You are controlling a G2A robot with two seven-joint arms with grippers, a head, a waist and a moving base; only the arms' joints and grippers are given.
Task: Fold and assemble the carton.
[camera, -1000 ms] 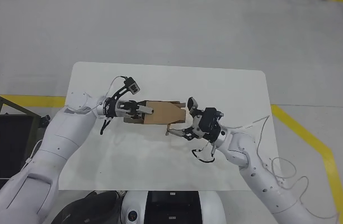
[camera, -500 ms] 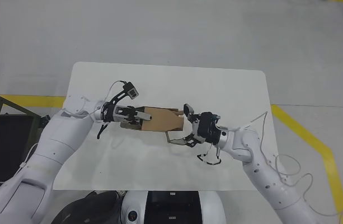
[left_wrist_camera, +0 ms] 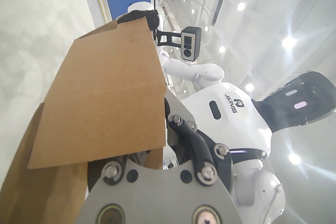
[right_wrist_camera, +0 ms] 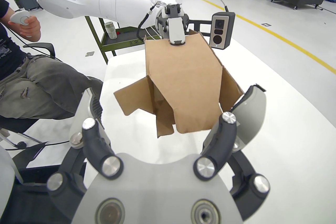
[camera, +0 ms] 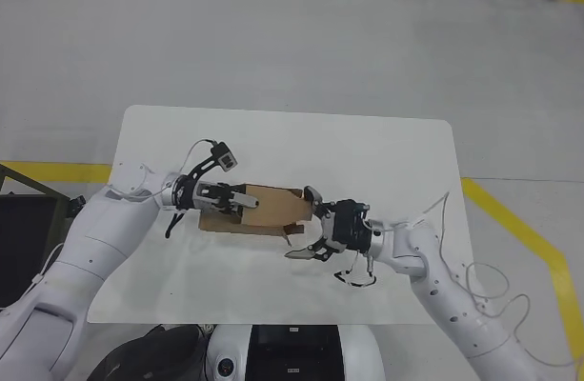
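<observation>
carton (camera: 258,211) in left pincer (camera: 236,200), right pincer (camera: 301,225) alongside

Brown carton (camera: 263,211) at centre of white table (camera: 387,162), L gripper (camera: 236,202) clamped on its end nearer table's left edge, R gripper (camera: 302,226) spread wide at flapped opposite end.

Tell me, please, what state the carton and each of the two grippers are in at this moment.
carton: partly opened into a sleeve, not assembled; the end flaps facing the right gripper hang loose and unfolded.
left gripper: shut on the carton's far end, one finger pressed on the top panel.
right gripper: open, fingers spread to either side of the carton's flapped end, gripping nothing.
</observation>
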